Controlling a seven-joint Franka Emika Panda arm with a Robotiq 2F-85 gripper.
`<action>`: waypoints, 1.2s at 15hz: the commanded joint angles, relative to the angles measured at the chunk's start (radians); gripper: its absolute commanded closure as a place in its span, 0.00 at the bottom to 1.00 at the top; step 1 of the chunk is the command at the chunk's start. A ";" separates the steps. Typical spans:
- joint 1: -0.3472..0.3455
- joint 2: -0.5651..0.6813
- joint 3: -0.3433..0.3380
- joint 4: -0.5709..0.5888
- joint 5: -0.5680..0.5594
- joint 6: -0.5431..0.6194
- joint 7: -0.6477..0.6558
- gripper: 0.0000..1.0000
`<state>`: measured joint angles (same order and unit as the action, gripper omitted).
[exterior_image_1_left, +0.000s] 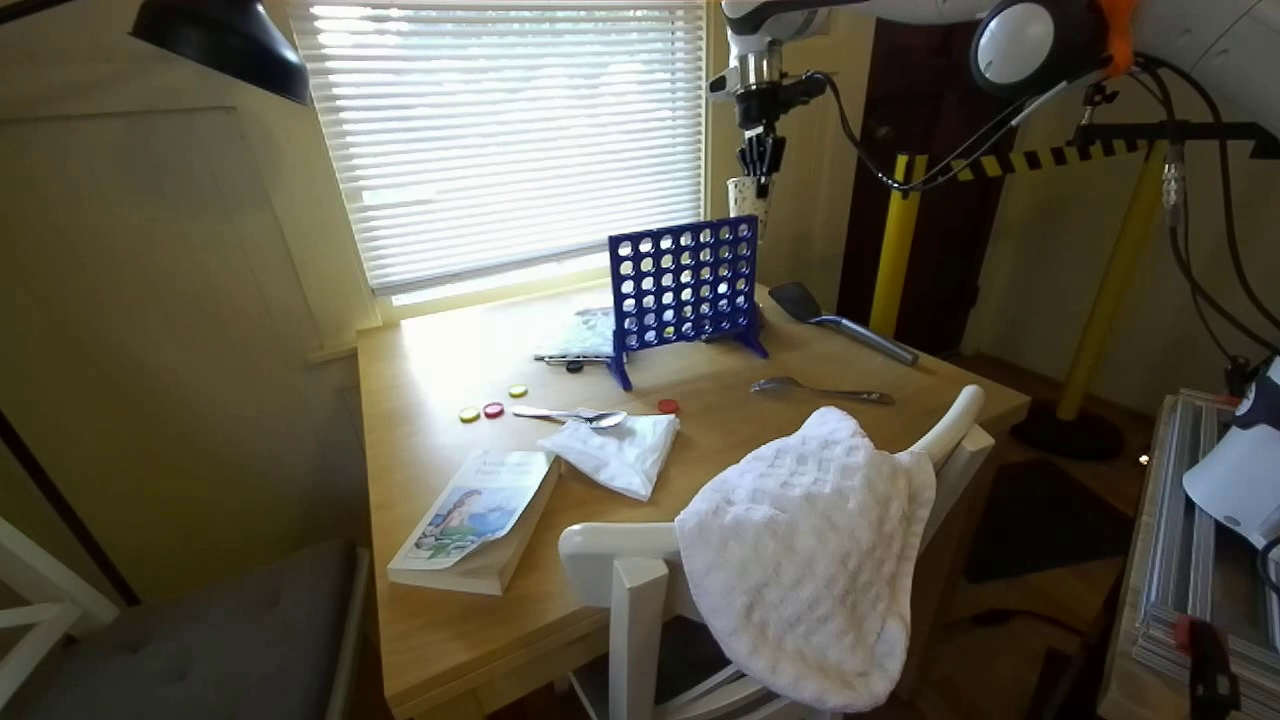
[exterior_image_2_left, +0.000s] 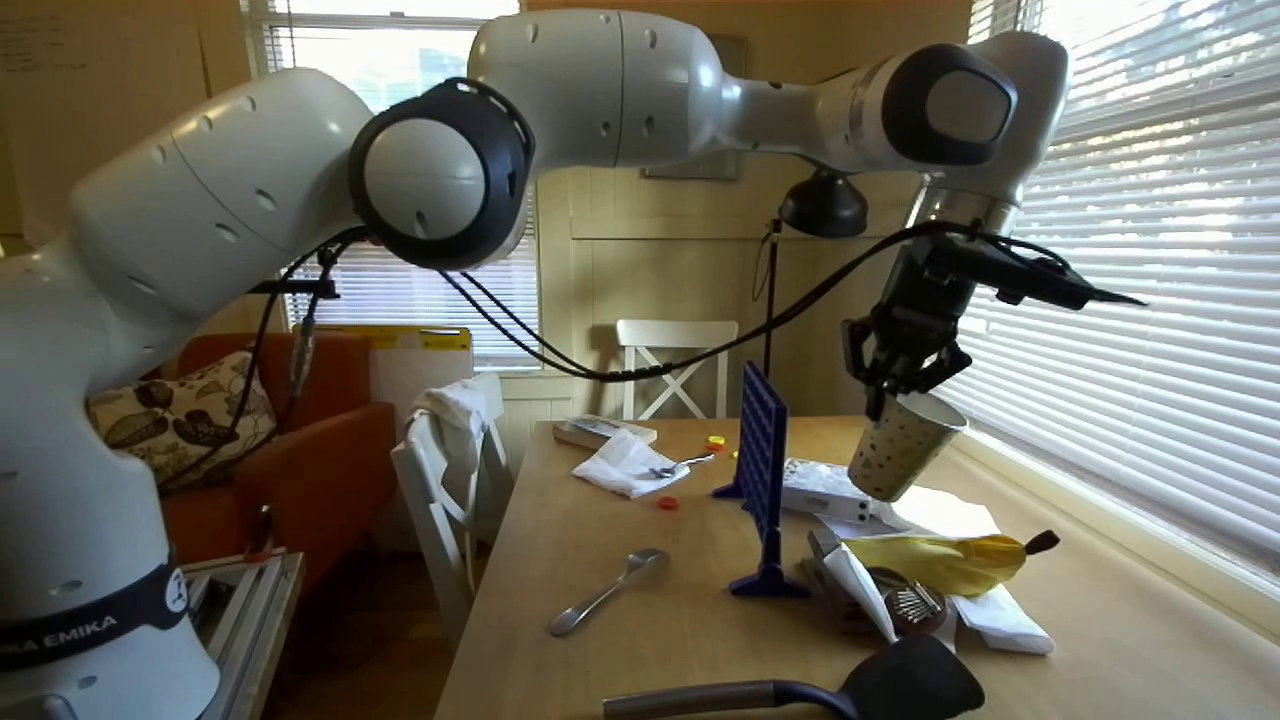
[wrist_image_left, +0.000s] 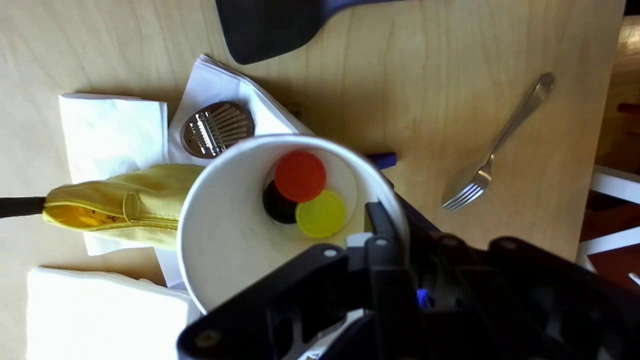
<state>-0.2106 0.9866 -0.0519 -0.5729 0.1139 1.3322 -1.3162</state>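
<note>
Gripper clamped across the rim and wall of a spotted cup, which hangs tilted above the table, near the yellow pouch. Cup probably light, thin-walled and easily crushed; the rim seems a sound hold under gentle pressure, though the red disc, yellow disc and black disc inside may slide. Upper edge of the blue grid stands near; room appears to lie between it and the window blinds

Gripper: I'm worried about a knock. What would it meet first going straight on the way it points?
Holding the cup, the gripper would probably bring it down onto the yellow pouch first, though depth is unclear and the blue grid might catch it.
</note>
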 joint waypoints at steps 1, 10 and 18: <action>0.051 -0.017 -0.040 -0.011 -0.044 0.027 0.105 0.99; 0.228 -0.122 -0.096 -0.128 -0.017 0.054 0.736 0.99; 0.328 -0.170 -0.111 -0.171 -0.017 0.038 1.088 0.95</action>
<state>0.1178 0.8161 -0.1634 -0.7448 0.0967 1.3699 -0.2268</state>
